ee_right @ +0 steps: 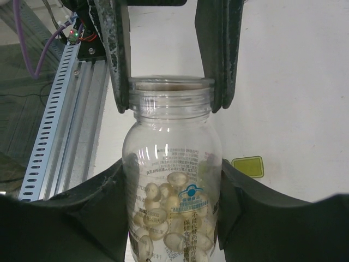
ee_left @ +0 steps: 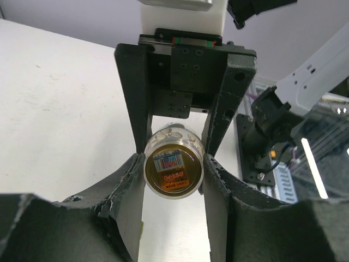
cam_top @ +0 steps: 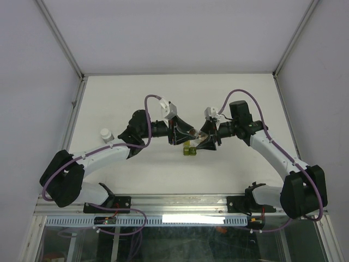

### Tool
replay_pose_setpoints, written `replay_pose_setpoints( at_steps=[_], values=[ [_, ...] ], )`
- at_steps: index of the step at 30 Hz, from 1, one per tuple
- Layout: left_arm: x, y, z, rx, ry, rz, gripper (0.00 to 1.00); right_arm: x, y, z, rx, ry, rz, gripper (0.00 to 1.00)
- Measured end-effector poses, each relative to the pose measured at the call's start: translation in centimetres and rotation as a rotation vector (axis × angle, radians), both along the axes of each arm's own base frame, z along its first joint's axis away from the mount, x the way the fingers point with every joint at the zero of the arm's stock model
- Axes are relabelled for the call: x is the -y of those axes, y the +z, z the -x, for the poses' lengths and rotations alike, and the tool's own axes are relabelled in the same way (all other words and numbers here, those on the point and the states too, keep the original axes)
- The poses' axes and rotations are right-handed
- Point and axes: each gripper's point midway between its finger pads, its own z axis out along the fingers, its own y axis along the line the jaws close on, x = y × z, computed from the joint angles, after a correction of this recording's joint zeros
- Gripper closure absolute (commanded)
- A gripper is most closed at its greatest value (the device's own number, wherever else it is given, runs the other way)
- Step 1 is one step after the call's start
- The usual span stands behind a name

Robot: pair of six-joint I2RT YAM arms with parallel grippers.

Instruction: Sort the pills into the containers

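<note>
White tabletop [cam_top: 163, 98] fills the enclosure, and both arms meet above its middle (a white-capped vial [cam_top: 106, 134] stands well off to the left). The main risk, I judge, is the two arms working against each other. Both clamp one clear bottle [ee_right: 172, 125], so a mismatched pull could twist it loose or tip it. A cap closes it, but once that is off a tilt could spill pills [ee_right: 169, 218] onto the table rather than into the small green box [cam_top: 189, 150] lying near the grippers, and such tiny pieces would scatter. Each arm reaches inward from its side. The left gripper [ee_left: 173, 164] pinches the bottle's neck at the rim, and the right gripper [ee_right: 172, 169] grips its body.
</note>
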Motion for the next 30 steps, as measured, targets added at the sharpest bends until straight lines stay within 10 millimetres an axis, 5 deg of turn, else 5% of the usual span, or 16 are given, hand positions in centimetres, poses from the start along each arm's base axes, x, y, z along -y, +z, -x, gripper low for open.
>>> replay_pose_setpoints(
  at_steps=[13, 19, 23, 27, 30],
  values=[
    [-1.4, 0.8, -0.2, -0.419, 0.232, 0.144, 1.00, -0.1, 0.0, 0.0, 0.000, -0.001, 0.001, 1.00],
    [-3.4, 1.2, -2.4, -0.499, 0.441, 0.191, 1.00, 0.0, 0.0, -0.1, -0.002, -0.007, 0.004, 1.00],
    [-7.8, -3.0, -6.8, -0.569, 0.738, 0.113, 1.00, 0.1, 0.0, -0.2, -0.005, -0.012, 0.004, 1.00],
    [-15.5, -10.0, -11.5, -0.666, 1.080, -0.037, 1.00, 0.1, 0.0, -0.3, -0.005, -0.015, 0.004, 1.00],
    [-20.3, -14.3, -12.8, -0.731, 1.265, -0.134, 0.95, 0.1, 0.0, -0.3, -0.006, -0.016, 0.004, 1.00]
  ],
)
